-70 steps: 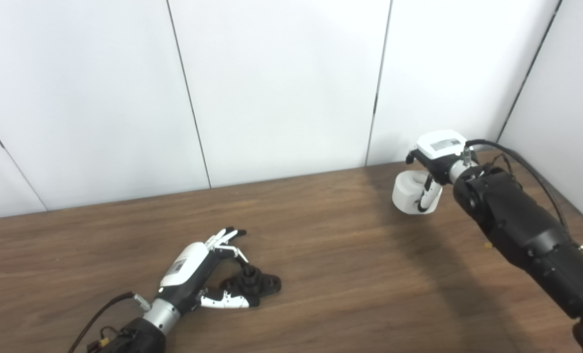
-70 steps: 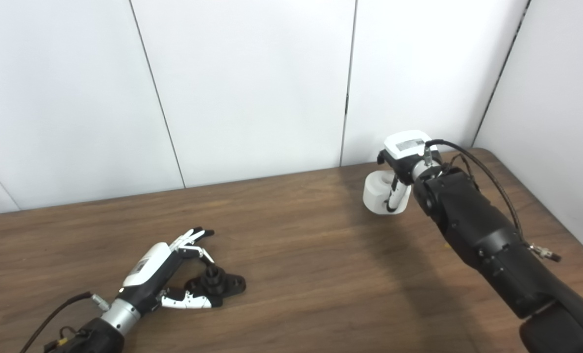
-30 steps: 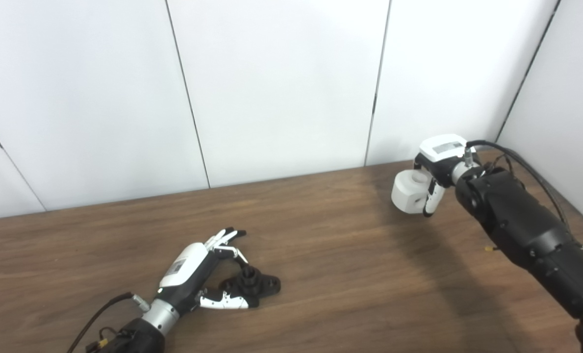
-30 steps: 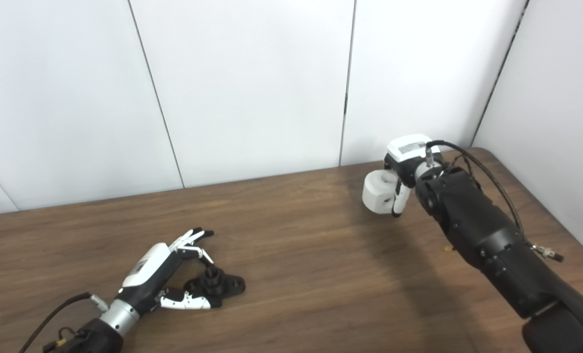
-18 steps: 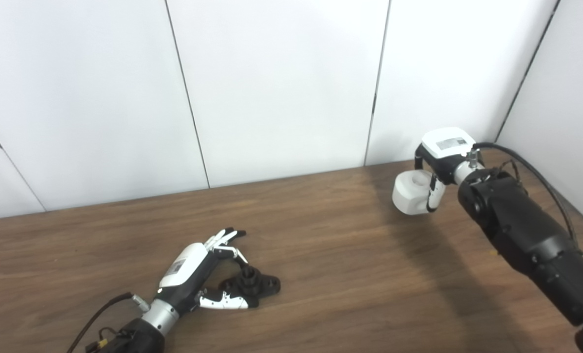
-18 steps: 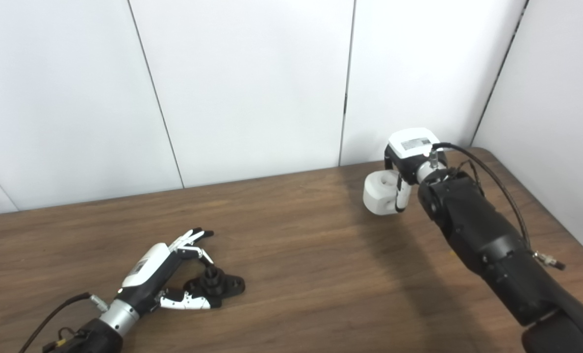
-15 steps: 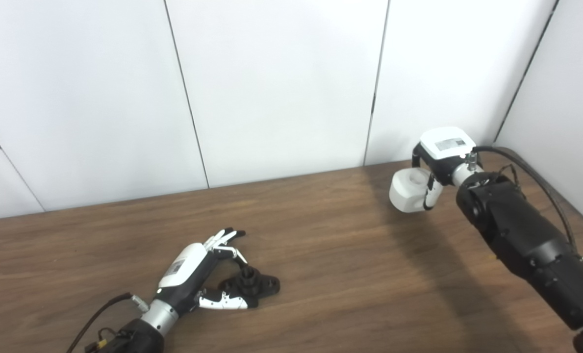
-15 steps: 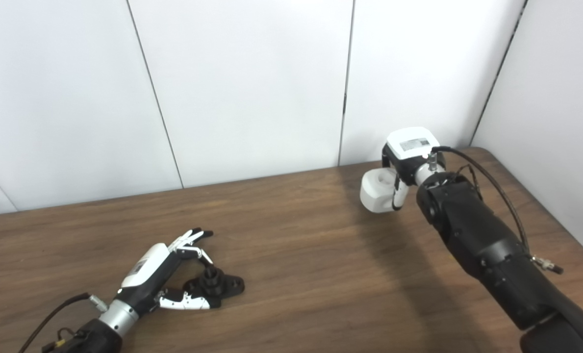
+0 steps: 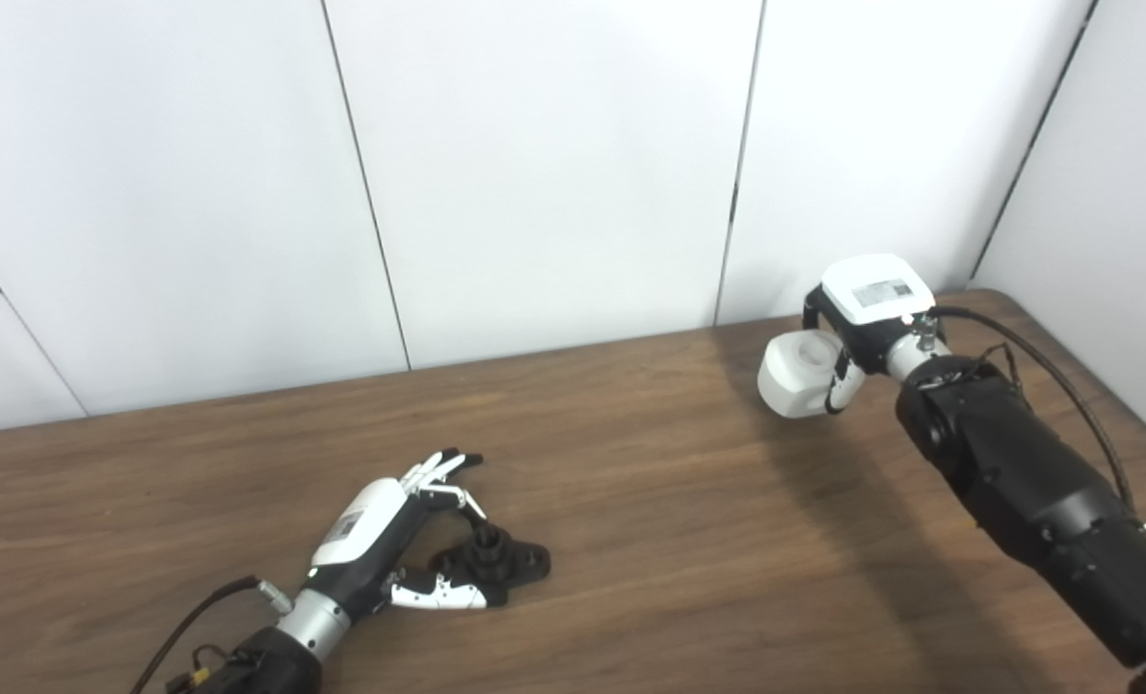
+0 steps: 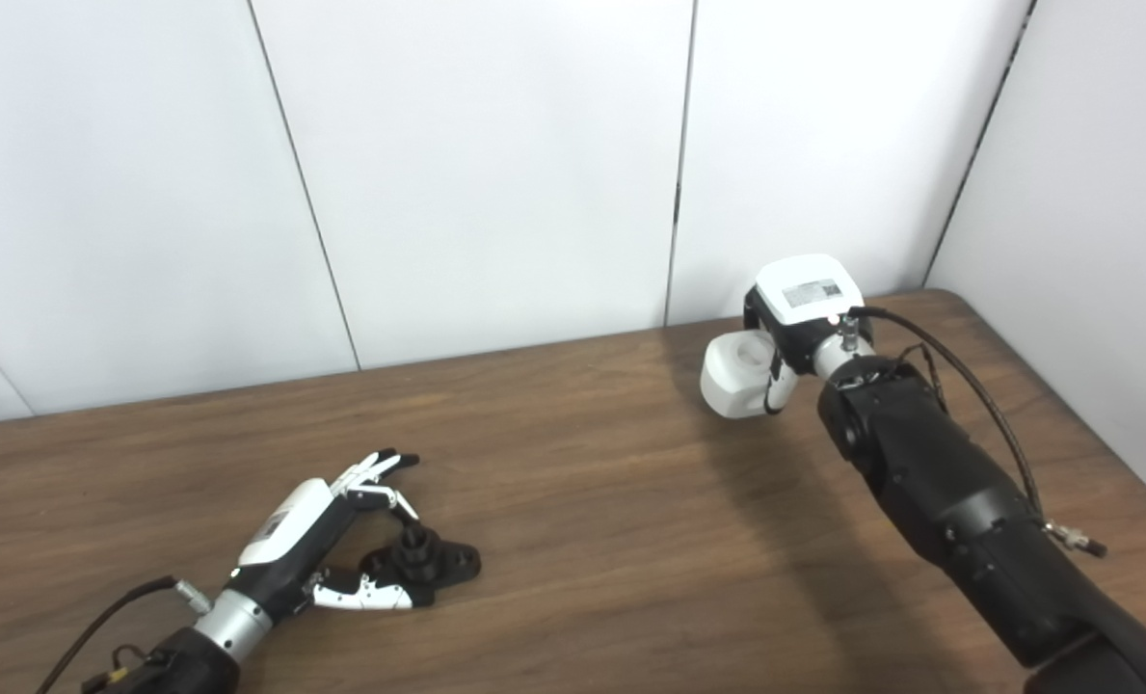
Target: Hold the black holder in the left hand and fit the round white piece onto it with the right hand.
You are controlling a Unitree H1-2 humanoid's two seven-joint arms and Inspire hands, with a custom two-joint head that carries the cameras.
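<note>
Right hand (image 9: 862, 313) carried white piece (image 9: 796, 376) leftward.

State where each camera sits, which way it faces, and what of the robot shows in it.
Left eye view: on the head, looking down and forward over the table to the wall; both arms show, the left hand by the holder.
Right eye view: beside it, facing the same way; the right hand grips the white piece.
Shared: both hands, holder, white piece, table.
</note>
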